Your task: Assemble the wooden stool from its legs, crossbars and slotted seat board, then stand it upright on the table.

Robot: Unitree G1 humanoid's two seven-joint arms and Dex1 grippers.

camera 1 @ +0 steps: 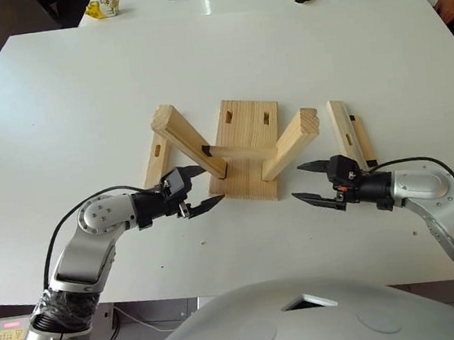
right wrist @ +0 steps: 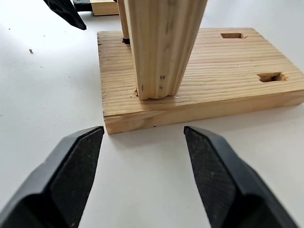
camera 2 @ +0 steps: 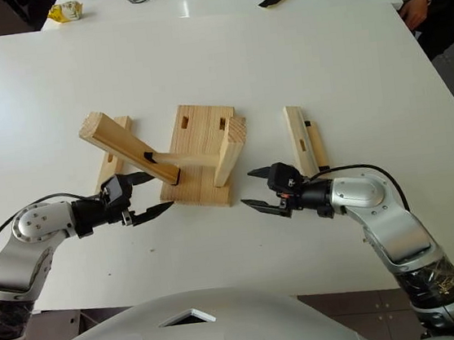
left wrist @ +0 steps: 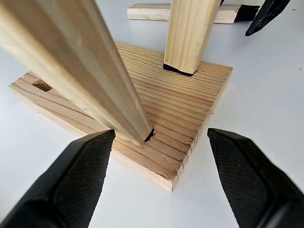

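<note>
Fingers apart, left gripper (camera 1: 211,185) and right gripper (camera 1: 297,182) empty. Two legs (camera 1: 186,138) plus crossbar (camera 1: 237,148) in seat board (camera 1: 242,119); other pieces (camera 1: 342,128) loose on counter (camera 1: 78,88).

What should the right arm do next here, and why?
Probably swing the open right gripper over to the seat board and turn it with its fitted legs: the board has two far slots standing empty, and that gripper holds nothing.
</note>
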